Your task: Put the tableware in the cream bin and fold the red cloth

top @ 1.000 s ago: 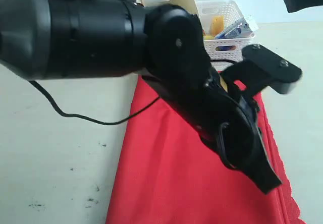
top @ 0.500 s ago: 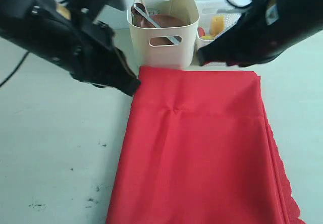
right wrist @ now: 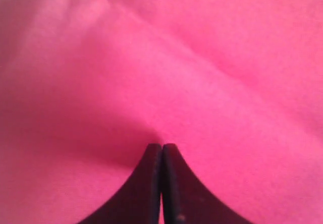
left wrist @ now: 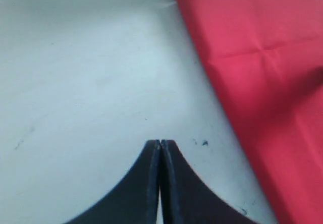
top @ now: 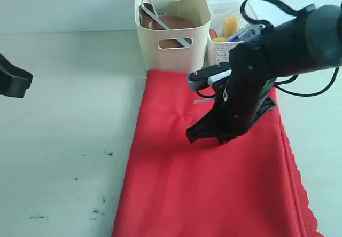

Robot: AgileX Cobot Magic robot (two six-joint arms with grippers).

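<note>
Exterior view: one red cloth.

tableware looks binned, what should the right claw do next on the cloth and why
Probably keep the right claw shut, press it on the red cloth and slide the cloth to the right. Its jaws are shut over mid-cloth, apparently gripping no fabric, and the cloth lies spread flat.
</note>
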